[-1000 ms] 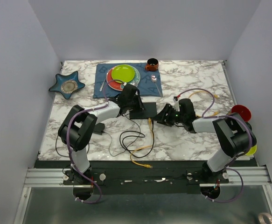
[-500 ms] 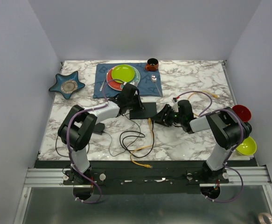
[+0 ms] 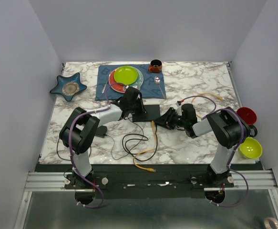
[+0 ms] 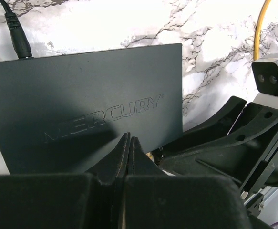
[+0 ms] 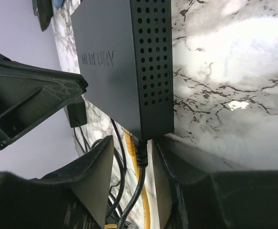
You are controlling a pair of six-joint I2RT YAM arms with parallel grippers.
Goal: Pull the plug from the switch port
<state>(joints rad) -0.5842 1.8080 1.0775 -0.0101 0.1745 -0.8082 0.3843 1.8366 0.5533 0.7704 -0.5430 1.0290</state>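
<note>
Switch, a flat matte-black box (image 4: 91, 95), lies on the marble table (image 4: 215, 28); clenched left fingers (image 4: 112, 160) rest tips on its top. Parted right fingers (image 5: 93, 176) straddle black and yellow cords (image 5: 140, 157) plugged into its socket edge.

We see bright, even overhead light, soft shadows; glare on the marble table (image 5: 234, 102); wrist views' near foreground dark and blurry.

The left arm (image 3: 108, 113), at 8 o'clock in the top view, and the right arm (image 3: 201, 127), at 4 o'clock, share bulky black joints, pale grey links and a purple cable (image 3: 71, 143) looped alongside. The fingers (image 4: 111, 164) are matte black wedges. A silver two-lens camera (image 4: 272, 76) sits on the right wrist.
</note>
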